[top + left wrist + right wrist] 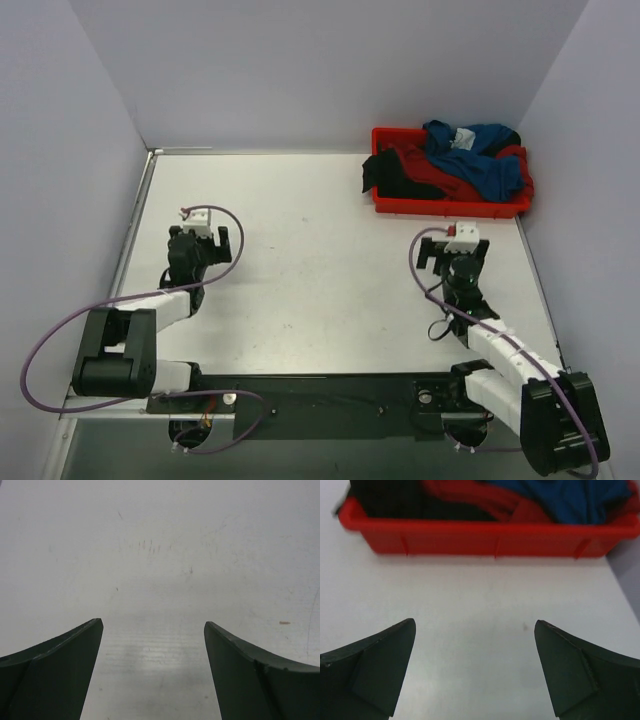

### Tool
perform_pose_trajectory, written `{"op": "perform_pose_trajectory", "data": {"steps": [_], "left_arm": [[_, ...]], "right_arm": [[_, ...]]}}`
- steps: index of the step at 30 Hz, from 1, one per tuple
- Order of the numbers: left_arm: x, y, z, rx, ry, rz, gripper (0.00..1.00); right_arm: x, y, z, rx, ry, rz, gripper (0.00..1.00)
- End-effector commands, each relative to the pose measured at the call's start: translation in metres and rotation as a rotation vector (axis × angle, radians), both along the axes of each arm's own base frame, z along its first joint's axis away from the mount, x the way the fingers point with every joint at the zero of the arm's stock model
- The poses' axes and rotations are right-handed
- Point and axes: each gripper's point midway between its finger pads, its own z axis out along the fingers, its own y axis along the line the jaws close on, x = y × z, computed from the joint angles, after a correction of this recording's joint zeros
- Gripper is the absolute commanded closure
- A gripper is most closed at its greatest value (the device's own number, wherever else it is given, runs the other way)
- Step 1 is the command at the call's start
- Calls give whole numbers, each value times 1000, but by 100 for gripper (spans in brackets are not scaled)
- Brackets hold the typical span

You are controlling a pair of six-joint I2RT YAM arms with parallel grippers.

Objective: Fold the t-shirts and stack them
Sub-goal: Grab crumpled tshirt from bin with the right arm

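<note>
While the t-shirts (470,165) lie heaped in the red tray (450,208), left gripper (152,625) and right gripper (475,625) hover over desk (320,270), fingers (60,670) spread.

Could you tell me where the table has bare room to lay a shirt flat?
The middle of the table is bare, between the left gripper and the right gripper. It is crowded only at the far right corner: the tray, heaped with shirts.

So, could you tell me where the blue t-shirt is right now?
In the top view, the blue t-shirt lies crumpled in the red tray at the table's far right corner, right of the black t-shirt.
</note>
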Motion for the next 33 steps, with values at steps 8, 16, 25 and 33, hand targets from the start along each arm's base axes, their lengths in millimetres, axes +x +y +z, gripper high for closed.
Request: {"op": "perform_pose_trajectory", "data": {"steps": [8,16,25,33], "left_arm": [[40,-27,78,163,147,-296,7],[28,-39,67,173,195,-379,7],[23,-52,54,156,239,-458,7],[18,-57,47,164,258,-492,7]], "right_arm": [[113,-98,131,265,293,-298,15],[205,-165,79,256,449,-350,20],[276,-175,25,277,466,-245,28],[273,-197,56,202,385,-354,100]]}}
